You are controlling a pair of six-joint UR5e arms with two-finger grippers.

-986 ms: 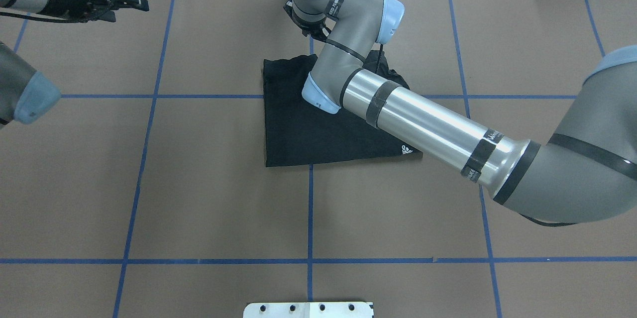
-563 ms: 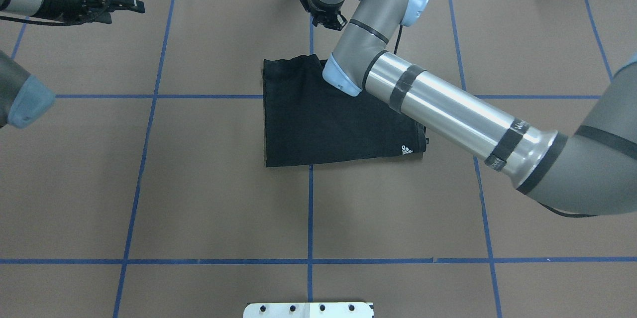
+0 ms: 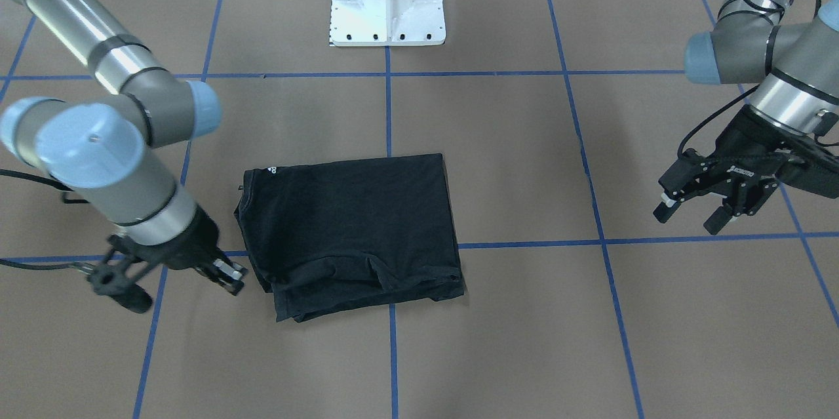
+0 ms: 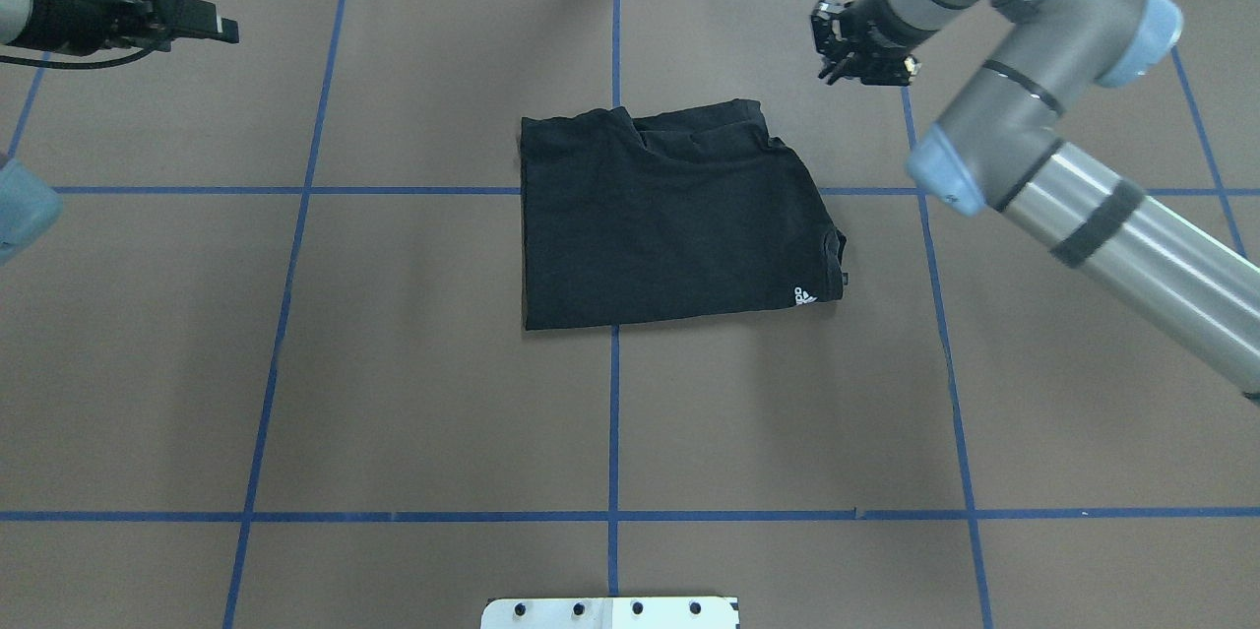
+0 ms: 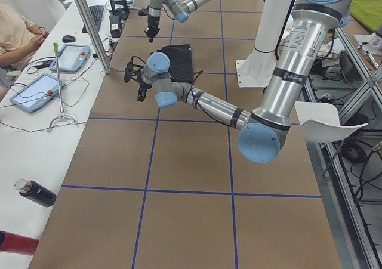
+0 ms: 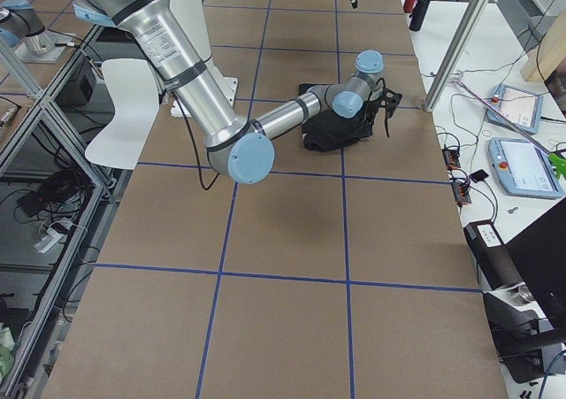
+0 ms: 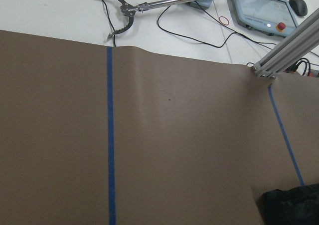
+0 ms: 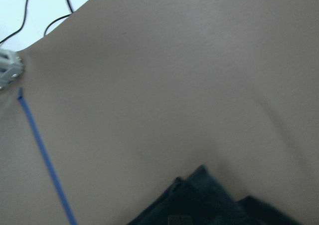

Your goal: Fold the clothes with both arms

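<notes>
Your left gripper [image 3: 688, 217] sits well off the T-shirt's [image 4: 660, 225] left side, out toward the far-left corner of the table [image 4: 394, 363]. Its fingers [image 3: 663, 212] are spread, with nothing between them.

The T-shirt lies flat on the table, folded to a rough rectangle over a crossing of the blue tape lines [image 4: 614, 412]. The plain black side is up. A small white logo [image 4: 804, 296] shows at its near-right corner. Its far edge is rumpled, with overlapping layers visible.

Your right gripper [image 4: 866, 58] is just past the T-shirt's far-right corner and clear of the cloth in the overhead view. Its fingers [image 3: 229, 273] are nearly closed and hold nothing. The right wrist view catches only a dark corner of the T-shirt, blurred.
</notes>
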